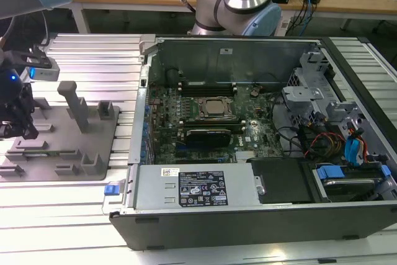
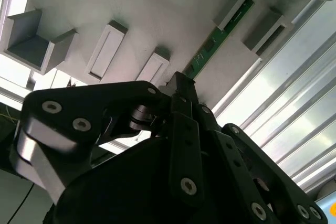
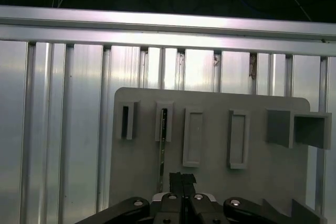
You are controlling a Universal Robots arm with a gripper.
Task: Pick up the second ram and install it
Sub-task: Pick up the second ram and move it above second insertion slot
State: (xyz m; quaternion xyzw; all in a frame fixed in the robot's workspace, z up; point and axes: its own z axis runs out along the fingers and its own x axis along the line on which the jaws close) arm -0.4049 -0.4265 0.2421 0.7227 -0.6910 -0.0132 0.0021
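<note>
Exterior view's left, end effector [image 1: 22, 130]: above grey fixture plate [image 1: 65, 134].
Second wrist view, fingers [image 2: 181, 90]: closed together, gripping nothing, tips just beside second ram [image 2: 207, 55].
First wrist view, second ram [image 3: 162, 145]: lying in fixture slot.

Above the grey fixture plate [image 1: 62, 130] the air is open. The second ram [image 2: 212, 45] lies low between raised grey blocks [image 2: 265, 30], leaving only narrow room at its sides. A tall post [image 1: 77, 107] stands between the gripper [image 1: 25, 131] and the computer case [image 1: 139, 122]
</note>
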